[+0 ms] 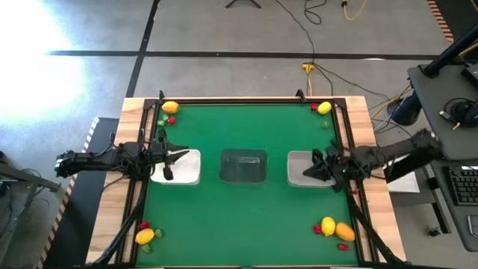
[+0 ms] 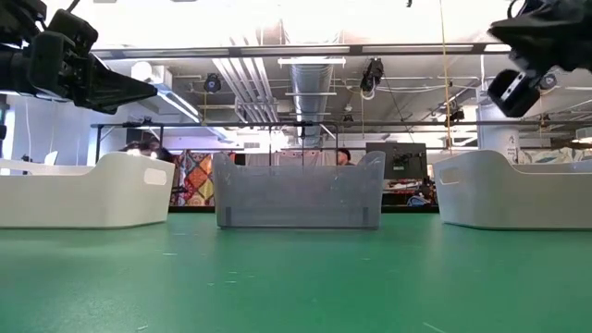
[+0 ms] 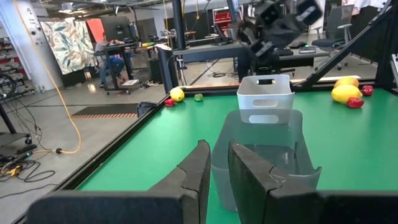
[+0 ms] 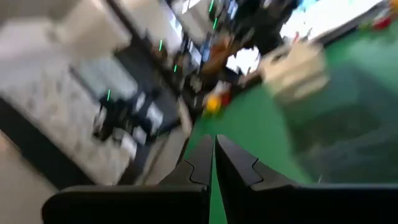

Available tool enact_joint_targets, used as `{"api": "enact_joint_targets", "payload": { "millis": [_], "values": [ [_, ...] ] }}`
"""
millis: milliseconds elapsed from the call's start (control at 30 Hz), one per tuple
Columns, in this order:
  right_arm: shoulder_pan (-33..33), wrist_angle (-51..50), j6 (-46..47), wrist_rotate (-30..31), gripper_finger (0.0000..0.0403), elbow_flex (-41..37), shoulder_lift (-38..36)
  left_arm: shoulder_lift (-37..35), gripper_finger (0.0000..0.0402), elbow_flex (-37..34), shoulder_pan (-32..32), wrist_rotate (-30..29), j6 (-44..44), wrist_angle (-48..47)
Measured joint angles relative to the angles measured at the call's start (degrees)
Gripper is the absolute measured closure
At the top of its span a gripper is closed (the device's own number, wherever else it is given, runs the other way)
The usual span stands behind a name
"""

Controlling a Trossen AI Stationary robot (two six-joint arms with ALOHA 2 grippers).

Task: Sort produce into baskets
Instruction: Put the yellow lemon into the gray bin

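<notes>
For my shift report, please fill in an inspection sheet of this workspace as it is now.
Surface: green table top, wooden border.
Job's things: white basket, dark transparent basket and pale basket in a row; produce in four corner clusters, e.g. yellow fruit, none seen in the baskets.
Clutter: nothing seen.
Grippers: left gripper shut, empty, above white basket; right gripper shut, empty, above pale basket.
Cables: floor cables behind table.
Surroundings: desk with keyboard; person seated far off.
</notes>
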Motion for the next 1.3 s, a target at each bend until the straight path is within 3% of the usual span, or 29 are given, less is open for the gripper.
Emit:
{"api": "enact_joint_targets", "payload": {
  "millis": [233,300,500,600,800,900,1000,1300],
  "values": [
    [22.24,-1.49,2.12,7.36,0.039,11.26,22.6,0.0,0.036,0.0,0.0,0.0,0.0,-0.02],
    [27.88,-7.68,4.08,9.92,0.039,16.42,28.48,0.0,0.036,0.0,0.0,-0.01,-0.01,0.0],
    [38.48,-38.61,19.44,13.48,0.0389,34.1,43.68,-0.02,0.036,0.0,0.0,-0.01,-0.01,-0.13],
    [42.38,-41.75,22.22,13.51,0.0375,41.08,49.64,0.0,0.036,0.0,-0.02,0.0,0.0,-0.05],
    [44.52,-57.39,27.78,13.16,0.029,50.47,58.46,0.0,0.036,0.0,-0.02,0.0,0.0,-0.06],
    [44.55,-62.65,29.21,8.85,0.0231,52.73,61.3,0.0,0.036,0.0,-0.02,0.0,0.0,-0.02],
    [44.55,-63.26,29.29,3.73,0.0174,53.32,63.48,0.0,0.036,0.0,0.0,0.0,0.0,-0.02],
    [43.87,-66.82,32.39,-1.87,0.0041,52.77,65.01,0.0,0.036,0.0,-0.02,0.0,0.0,-0.02]
  ]
}}
